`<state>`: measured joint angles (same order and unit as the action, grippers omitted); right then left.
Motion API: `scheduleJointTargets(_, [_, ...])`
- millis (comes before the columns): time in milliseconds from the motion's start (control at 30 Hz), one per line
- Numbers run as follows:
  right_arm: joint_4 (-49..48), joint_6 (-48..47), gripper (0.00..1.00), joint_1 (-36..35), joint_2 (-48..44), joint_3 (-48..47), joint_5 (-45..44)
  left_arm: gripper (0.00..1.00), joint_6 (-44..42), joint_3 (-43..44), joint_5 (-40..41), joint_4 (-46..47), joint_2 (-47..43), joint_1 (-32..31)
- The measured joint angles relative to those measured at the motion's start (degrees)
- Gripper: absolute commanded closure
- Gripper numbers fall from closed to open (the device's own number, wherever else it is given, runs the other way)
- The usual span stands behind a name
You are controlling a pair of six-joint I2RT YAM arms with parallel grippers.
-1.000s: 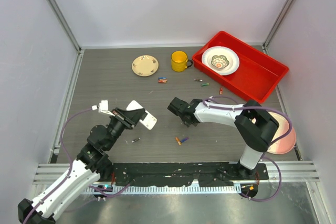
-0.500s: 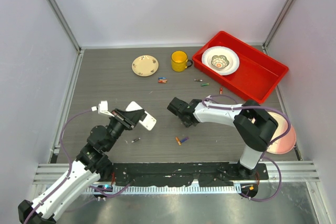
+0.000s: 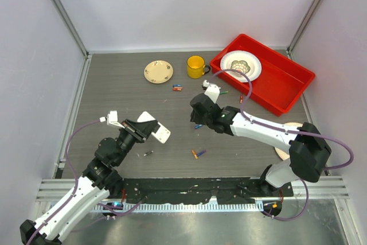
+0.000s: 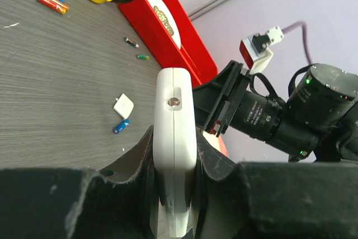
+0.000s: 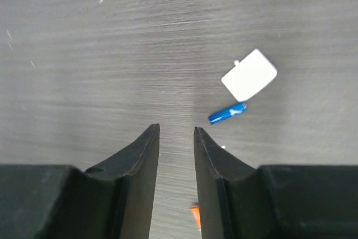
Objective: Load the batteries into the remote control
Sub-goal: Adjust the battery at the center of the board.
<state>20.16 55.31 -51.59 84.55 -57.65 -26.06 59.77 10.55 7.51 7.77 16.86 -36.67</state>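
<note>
My left gripper [image 3: 144, 129] is shut on the slim white remote control [image 3: 156, 128] and holds it above the table at the left. In the left wrist view the remote control [image 4: 174, 121] stands edge-on between the fingers of the left gripper [image 4: 174, 158]. My right gripper [image 3: 199, 114] hovers over mid-table; its jaws [image 5: 176, 132] stand open with nothing between them. A blue battery [image 5: 227, 113] and a small white square cover [image 5: 249, 74] lie just right of it. More batteries lie loose: orange and purple [image 3: 198, 153], a dark one [image 3: 148, 153], and several near the mug [image 3: 177, 88].
A yellow mug [image 3: 195, 66] and a small saucer [image 3: 158, 71] stand at the back. A red tray [image 3: 287, 93] at the back right holds a white bowl [image 3: 241, 65]. A pinkish plate [image 3: 282, 153] lies partly under the right arm. Green and red batteries [image 3: 223, 92] lie near the tray.
The right arm has swung its gripper toward the back and its jaws have opened wider. A blue battery now shows on the table where the gripper was. The left arm has not moved.
</note>
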Motion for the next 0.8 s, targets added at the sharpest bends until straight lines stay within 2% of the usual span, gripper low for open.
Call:
scheduleJointTargets(167, [3.0, -29.7, 0.65, 2.3, 3.3, -4.2, 7.6, 1.0, -0.2, 0.0, 0.0, -0.8, -0.1, 0.0])
scheduleJointTargets(300, [6.6, -42.9, 0.58, 2.6, 7.4, -6.0, 9.8, 1.0, -0.2, 0.0, 0.0, -1.5, -0.2, 0.0])
scheduleJointTargets(533, [8.6, -52.3, 0.55, 2.6, 8.8, -6.3, 13.4, 1.0, -0.2, 0.0, -0.1, -2.3, -0.1, 0.0])
scheduleJointTargets(800, [8.8, -55.2, 0.54, 1.3, 14.4, -6.9, 13.0, 1.0, -0.4, 0.0, -0.3, -2.6, -0.1, 0.0])
